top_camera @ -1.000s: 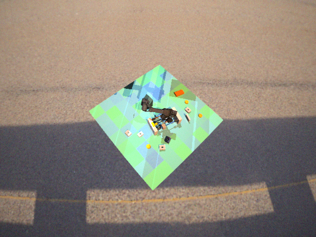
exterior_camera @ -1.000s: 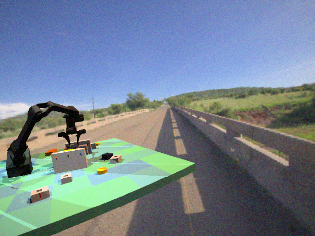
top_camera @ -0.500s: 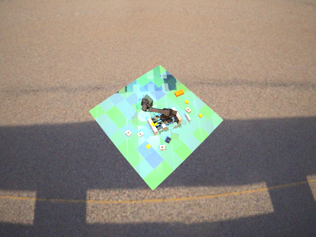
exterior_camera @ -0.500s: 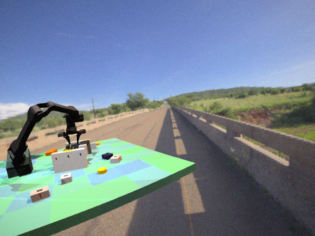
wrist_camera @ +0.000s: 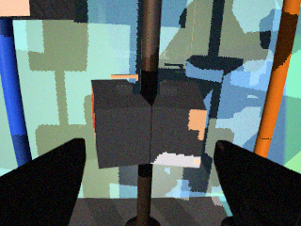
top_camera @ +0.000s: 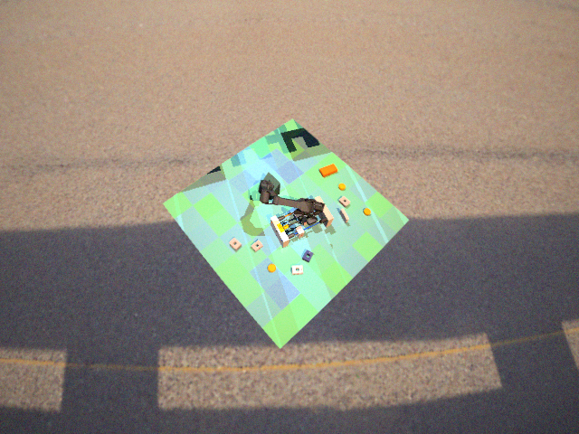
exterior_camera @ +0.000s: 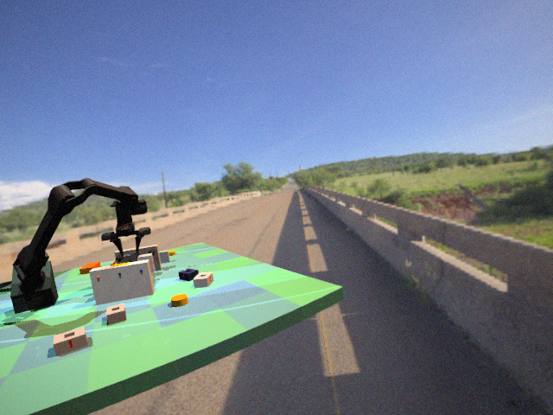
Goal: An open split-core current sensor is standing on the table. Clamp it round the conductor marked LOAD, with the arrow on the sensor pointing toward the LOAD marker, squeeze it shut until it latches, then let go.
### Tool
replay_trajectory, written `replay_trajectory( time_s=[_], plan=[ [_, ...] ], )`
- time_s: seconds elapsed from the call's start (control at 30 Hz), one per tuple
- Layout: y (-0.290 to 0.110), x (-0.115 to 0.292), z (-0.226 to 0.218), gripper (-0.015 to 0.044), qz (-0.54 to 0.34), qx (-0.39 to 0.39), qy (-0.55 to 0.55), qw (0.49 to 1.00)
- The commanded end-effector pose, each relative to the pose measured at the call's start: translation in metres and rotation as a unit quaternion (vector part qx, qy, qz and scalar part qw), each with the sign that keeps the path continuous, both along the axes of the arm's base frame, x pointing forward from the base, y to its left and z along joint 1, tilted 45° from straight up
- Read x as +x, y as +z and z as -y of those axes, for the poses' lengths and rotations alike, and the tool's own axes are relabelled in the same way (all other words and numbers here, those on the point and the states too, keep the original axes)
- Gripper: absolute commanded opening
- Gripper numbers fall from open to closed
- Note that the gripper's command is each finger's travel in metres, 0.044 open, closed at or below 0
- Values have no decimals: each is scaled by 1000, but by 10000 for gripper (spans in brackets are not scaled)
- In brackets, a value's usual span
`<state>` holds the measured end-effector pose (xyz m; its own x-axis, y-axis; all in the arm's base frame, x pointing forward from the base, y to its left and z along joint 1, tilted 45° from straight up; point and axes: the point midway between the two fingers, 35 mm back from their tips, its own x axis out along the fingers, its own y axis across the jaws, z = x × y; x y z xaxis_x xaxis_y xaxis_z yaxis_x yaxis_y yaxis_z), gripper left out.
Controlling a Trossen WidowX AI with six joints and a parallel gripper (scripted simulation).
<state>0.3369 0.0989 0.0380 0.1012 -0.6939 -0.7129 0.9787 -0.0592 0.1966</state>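
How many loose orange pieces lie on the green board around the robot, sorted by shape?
Orange round discs: 3
Orange flat brick: 1
Total: 4

Green-patchwork counter (exterior_camera: 285, 308) is sitting on an asphalt road (exterior_camera: 402, 339). Concrete guardrail (exterior_camera: 446, 241) is casting shadow bands across it. Blue sky and grassy hills (exterior_camera: 446, 174) are showing beyond.
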Motion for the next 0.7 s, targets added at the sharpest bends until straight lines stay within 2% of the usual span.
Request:
replay_trajectory(
  time_s=[0.0,0.1,0.37,0.5,0.67],
  plan=[
    [0,0,-1,367,0,0,0,1000],
    [0,0,-1,440,0,0,0,1000],
    [-1,0,0,440,1,0,1,1000],
    [-19,2,22,440,7,-3,9,1000],
    [-21,3,24,440,7,-4,10,1000]
  ],
)
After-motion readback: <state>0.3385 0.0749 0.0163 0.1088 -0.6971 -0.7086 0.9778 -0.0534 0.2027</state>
